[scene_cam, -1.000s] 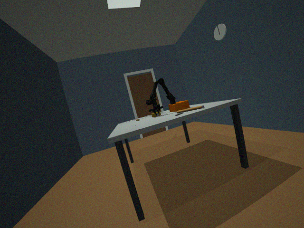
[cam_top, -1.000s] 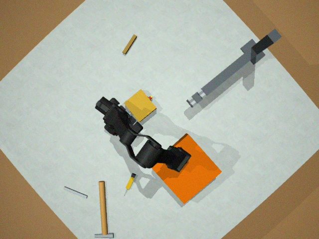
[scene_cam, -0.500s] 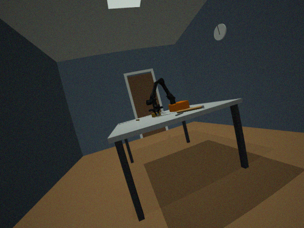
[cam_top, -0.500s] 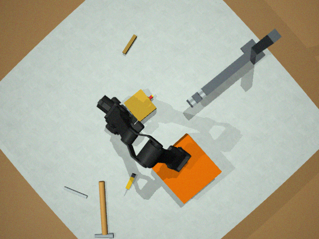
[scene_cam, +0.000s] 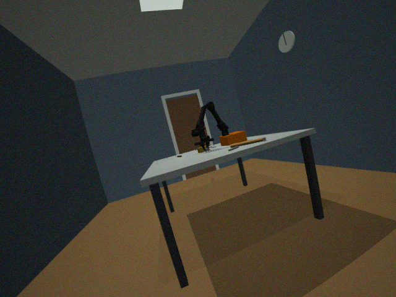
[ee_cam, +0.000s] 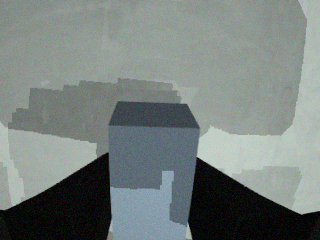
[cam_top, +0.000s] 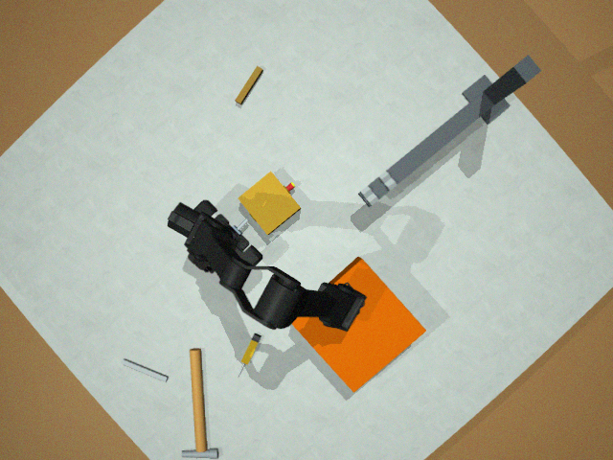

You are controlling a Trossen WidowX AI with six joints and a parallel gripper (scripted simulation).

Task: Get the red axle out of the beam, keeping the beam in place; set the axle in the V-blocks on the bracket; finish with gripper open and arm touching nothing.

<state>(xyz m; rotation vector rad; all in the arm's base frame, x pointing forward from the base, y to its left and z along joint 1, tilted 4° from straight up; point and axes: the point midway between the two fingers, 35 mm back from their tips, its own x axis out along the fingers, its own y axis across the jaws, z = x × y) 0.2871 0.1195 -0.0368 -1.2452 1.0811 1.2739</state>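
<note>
Well — grey block (cam_top: 240,226) (ee_cam: 150,160) between fingers (cam_top: 253,255) (scene_cam: 203,146).

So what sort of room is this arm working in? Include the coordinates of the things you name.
Probably a plain workroom or small workshop: a table (cam_top: 124,124) (scene_cam: 204,158) with a hammer (cam_top: 197,396) (scene_cam: 247,142) lying on it, a door (scene_cam: 185,122) and a wall clock (scene_cam: 286,41).

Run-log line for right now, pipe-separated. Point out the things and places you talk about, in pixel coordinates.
tool (cam_top: 238,234) (scene_cam: 206,149) (ee_cam: 150,164): shut on grey-blue piece (ee_cam: 150,155) | red axle (cam_top: 289,187): end protruding from yellow block (cam_top: 269,202) (scene_cam: 200,150), side away from tool | axle placement: not done
</note>
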